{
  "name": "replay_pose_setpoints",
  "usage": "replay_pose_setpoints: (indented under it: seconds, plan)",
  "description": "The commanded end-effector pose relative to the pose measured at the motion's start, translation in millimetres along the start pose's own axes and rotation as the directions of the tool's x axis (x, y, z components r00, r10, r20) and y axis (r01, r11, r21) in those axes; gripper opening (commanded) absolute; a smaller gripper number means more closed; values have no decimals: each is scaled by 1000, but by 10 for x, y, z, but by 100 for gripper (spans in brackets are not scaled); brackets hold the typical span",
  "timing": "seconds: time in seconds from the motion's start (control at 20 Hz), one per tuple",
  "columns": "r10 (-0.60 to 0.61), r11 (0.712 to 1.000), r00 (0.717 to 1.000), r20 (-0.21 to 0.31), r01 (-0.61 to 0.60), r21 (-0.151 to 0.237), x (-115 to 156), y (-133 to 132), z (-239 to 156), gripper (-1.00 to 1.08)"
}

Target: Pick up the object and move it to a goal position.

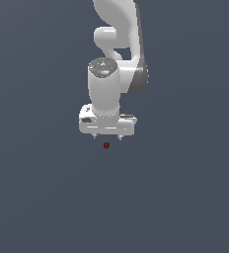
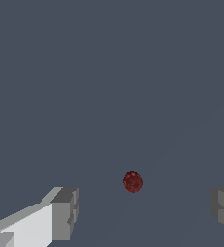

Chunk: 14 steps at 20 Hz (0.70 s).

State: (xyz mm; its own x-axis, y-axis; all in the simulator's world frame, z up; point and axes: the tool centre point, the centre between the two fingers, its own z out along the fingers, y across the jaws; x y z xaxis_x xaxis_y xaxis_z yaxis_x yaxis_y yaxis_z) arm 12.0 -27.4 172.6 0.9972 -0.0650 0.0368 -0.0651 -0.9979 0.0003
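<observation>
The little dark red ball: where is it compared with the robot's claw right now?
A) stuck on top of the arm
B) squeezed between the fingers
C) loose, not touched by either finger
C: in the wrist view the ball sits in the wide gap of the open gripper, touching neither finger.

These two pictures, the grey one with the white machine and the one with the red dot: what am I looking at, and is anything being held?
It is a simulated robot arm, white, hanging over a plain grey surface. The exterior view shows it from outside; its hand points down. The wrist view looks out from the arm itself, past the two fingers. The tiny dark red blob is the object to pick up. It sits between the wide-apart fingers, touching neither. Nothing is held.
</observation>
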Motion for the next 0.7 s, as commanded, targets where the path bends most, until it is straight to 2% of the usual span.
replay_pose_setpoints:
  seconds: [0.0,0.35,0.65]
  plan:
    - [0,1000,1000,0,0,0,0,0,0,100]
    - [-25,1000,999,-35,25,-11,119,90,-194,100]
    - [-28,1000,999,-37,27,-12,126,96,-206,100]
